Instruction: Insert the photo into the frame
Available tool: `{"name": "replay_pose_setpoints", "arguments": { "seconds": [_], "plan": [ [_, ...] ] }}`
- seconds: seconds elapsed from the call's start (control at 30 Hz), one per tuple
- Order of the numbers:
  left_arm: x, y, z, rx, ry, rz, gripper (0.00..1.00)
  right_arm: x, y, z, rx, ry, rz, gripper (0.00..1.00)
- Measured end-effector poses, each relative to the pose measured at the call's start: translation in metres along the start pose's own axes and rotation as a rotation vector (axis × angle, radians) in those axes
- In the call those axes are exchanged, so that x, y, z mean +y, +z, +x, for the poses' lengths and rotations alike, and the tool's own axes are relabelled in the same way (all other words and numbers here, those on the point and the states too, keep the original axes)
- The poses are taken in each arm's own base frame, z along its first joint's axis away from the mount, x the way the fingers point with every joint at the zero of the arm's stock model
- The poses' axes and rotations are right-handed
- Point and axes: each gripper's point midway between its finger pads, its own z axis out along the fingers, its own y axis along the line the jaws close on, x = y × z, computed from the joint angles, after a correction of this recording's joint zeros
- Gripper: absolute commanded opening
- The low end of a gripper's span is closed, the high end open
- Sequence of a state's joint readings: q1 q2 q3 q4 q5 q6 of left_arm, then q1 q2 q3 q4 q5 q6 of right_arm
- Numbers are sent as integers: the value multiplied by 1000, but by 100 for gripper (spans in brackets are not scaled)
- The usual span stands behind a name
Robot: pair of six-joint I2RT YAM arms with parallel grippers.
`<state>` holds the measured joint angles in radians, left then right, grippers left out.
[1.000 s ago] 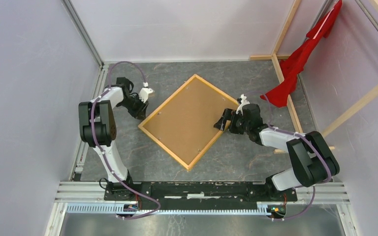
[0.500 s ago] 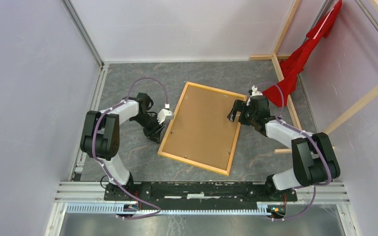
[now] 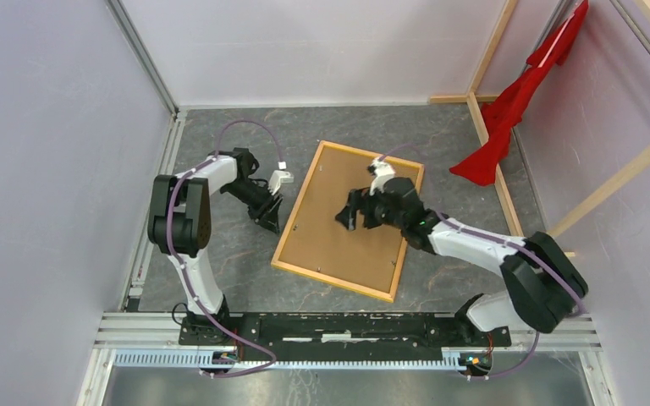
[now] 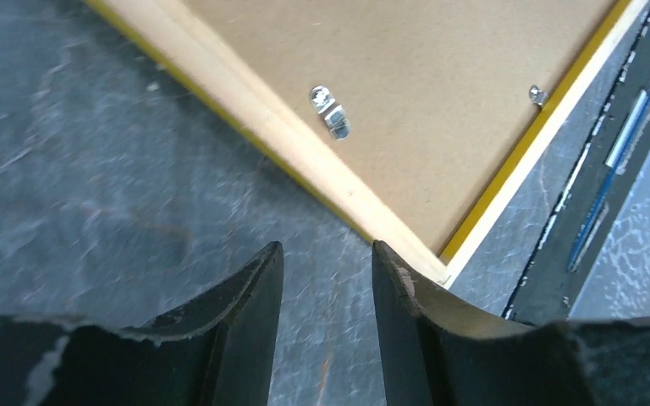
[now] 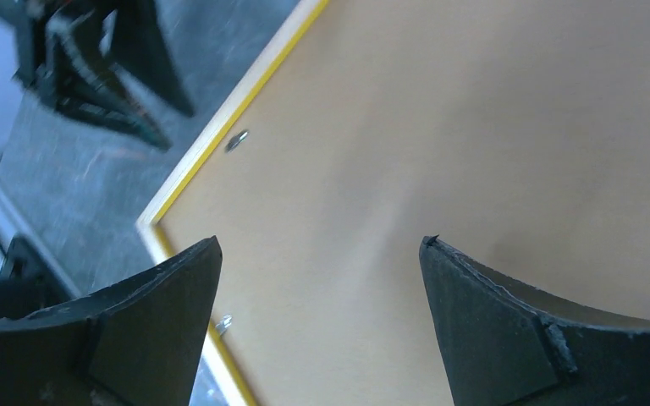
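The frame (image 3: 331, 281) lies face down on the grey table, light wood rails up with a yellow edge showing. A brown backing sheet (image 3: 330, 245) fills it, with small metal clips (image 4: 330, 112) along the rails. The photo is hidden. My left gripper (image 3: 272, 220) is low on the table just outside the frame's left rail (image 4: 279, 135), with its jaws a little apart and empty (image 4: 326, 254). My right gripper (image 3: 351, 218) hovers over the middle of the backing (image 5: 440, 127), wide open and empty (image 5: 320, 245). The right wrist view also shows the left rail (image 5: 245, 97).
Bare wooden beams (image 3: 484, 127) with a red cloth (image 3: 508, 110) stand at the back right. Pale walls close the left, back and right sides. A metal rail (image 3: 347, 326) carrying the arm bases runs along the near edge.
The frame has turned from a diamond pose to nearly upright. My right gripper has left the frame's right rail and moved over the backing. My left gripper has shifted slightly along the left rail.
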<state>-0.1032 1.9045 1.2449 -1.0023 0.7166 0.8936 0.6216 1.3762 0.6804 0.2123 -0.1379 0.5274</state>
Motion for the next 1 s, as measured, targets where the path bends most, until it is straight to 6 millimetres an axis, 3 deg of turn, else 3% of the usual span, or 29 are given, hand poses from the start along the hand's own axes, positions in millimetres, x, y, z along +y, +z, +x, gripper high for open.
{"name": "replay_pose_setpoints", "arguments": {
  "seconds": [0.1, 0.2, 0.47, 0.67, 1.0],
  "plan": [
    [-7, 11, 2, 18, -10, 46, 45, 31, 15, 29, 76, -28, -82, 93],
    [-8, 13, 3, 22, -17, 55, 42, 50, 25, 46, 121, -37, -133, 93],
    [-5, 18, 8, 30, -38, 68, 36, 98, 51, 46, 122, -38, -261, 92],
    [-5, 19, 9, 28, -48, 66, 34, 117, 73, 60, 160, -39, -300, 91],
    [-11, 12, 9, 40, -54, 91, 46, 130, 93, 78, 206, -30, -340, 90]
  ]
}}
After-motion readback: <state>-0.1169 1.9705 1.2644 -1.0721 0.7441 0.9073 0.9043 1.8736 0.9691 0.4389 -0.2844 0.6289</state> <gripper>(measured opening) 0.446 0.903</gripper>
